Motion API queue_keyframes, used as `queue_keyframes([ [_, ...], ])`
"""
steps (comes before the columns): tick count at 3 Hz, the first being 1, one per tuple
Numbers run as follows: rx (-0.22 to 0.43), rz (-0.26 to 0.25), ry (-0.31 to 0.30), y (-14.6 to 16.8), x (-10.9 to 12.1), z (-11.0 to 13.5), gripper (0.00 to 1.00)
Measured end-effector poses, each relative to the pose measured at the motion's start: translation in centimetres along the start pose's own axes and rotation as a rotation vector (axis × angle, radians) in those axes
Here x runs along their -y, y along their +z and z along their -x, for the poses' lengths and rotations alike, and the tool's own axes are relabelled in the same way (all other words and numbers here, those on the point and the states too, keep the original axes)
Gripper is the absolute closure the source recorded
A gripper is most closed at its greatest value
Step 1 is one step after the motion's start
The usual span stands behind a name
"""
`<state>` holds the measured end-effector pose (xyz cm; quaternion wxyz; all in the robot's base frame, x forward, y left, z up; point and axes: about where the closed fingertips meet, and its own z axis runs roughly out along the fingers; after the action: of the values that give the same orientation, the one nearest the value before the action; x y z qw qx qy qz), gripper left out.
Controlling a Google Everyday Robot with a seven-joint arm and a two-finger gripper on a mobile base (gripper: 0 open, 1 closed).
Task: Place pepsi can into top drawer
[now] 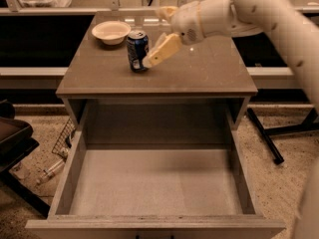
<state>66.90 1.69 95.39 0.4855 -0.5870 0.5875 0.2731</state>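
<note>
The pepsi can point(135, 51), dark blue with a silver top, stands upright on the cabinet top point(199, 68), left of centre. My gripper point(155, 38) has reached in from the upper right and is open. Its near finger point(162, 50) lies right beside the can's right side and its other finger point(167, 12) is higher and behind. The can is not grasped. The top drawer point(154, 183) is pulled fully open below the cabinet top, and its pale bottom is bare.
A cream bowl point(111, 32) sits behind and left of the can. On the floor to the left are a wire basket point(64, 136), a bottle point(50, 171) and a dark seat point(12, 138). A black stand leg point(264, 136) crosses the floor on the right.
</note>
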Motion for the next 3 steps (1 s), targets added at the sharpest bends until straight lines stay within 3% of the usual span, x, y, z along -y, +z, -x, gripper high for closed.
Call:
queue_keyframes([
  [1,0.035,0.013,0.024,3.4,3.0,-2.2,0.00],
  [3,0.074,-0.005,0.142,6.1,6.8,-5.7,0.00],
])
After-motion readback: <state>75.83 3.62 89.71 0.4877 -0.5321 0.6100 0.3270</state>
